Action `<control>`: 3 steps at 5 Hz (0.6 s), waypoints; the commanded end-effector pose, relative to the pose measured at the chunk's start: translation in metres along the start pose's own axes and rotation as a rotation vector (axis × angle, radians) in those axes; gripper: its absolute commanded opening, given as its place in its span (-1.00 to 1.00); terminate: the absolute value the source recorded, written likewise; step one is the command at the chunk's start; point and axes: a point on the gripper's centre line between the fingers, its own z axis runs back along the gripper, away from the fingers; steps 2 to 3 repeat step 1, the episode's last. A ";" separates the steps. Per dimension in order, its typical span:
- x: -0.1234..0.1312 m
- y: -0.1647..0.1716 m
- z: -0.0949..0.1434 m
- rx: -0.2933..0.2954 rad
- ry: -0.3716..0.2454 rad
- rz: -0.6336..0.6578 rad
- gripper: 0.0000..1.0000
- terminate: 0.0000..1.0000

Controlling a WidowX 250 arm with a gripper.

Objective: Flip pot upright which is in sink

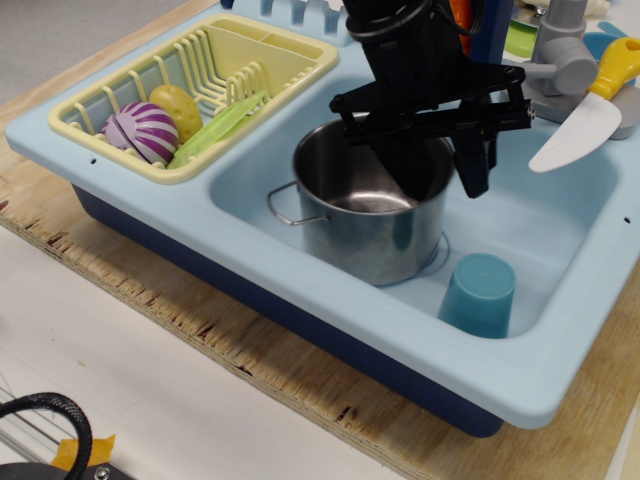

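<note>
The shiny steel pot [375, 235] stands upright in the basin of the light blue sink [300, 312], open side up, with one wire loop handle [283, 205] pointing left. My black gripper [445, 165] hangs over the pot's far right rim. One finger [412, 170] reaches inside the pot and the other finger [474, 165] is outside it. The jaws stand apart and look open around the rim.
A small teal cup [478, 293] stands upside down in the basin, right of the pot. A yellow dish rack [200, 85] with toy vegetables sits on the sink's left. A grey faucet [560, 65] and a yellow-handled toy knife [585, 120] are at the back right.
</note>
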 end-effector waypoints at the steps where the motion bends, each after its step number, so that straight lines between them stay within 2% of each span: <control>1: 0.007 -0.005 0.008 -0.010 -0.031 -0.014 1.00 1.00; 3: 0.007 -0.005 0.008 -0.010 -0.031 -0.014 1.00 1.00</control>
